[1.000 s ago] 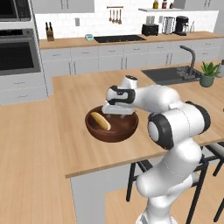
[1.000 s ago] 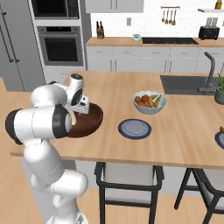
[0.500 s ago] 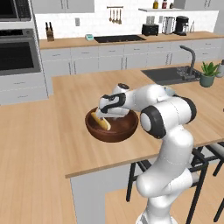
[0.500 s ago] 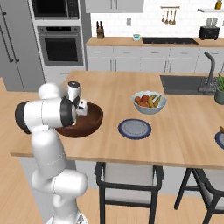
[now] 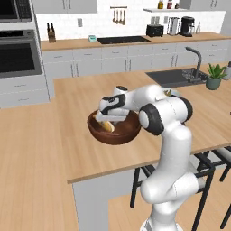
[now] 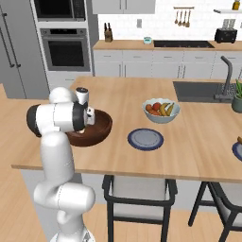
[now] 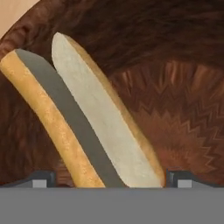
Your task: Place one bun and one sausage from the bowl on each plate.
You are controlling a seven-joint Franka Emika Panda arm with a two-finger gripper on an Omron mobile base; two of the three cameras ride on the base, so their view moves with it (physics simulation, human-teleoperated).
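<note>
The dark reddish-brown wooden bowl (image 5: 122, 135) stands on the island counter, also seen in the right base view (image 6: 102, 127). A split bun (image 7: 109, 131) lies inside it, pale cut faces up, its tan crust (image 5: 107, 127) peeking out under the hand. My gripper (image 5: 108, 120) reaches down into the bowl and is open. Its two tips (image 7: 41, 178) stand either side of the bun's near end (image 7: 111, 179) without touching it. One blue-rimmed plate (image 6: 145, 140) lies bare to the bowl's right. The other plate (image 6: 237, 151) is cut off by the frame edge.
A pale bowl of fruit (image 6: 161, 110) stands behind the near plate. A sink with a faucet (image 5: 195, 63) and a potted plant (image 5: 214, 76) are at the island's far right. Stools (image 6: 137, 189) stand under the counter's front edge.
The hand has swung left and come down from above the bowl's rim into the bowl, over the bun. The bowl has shifted slightly back; the plates have not moved.
</note>
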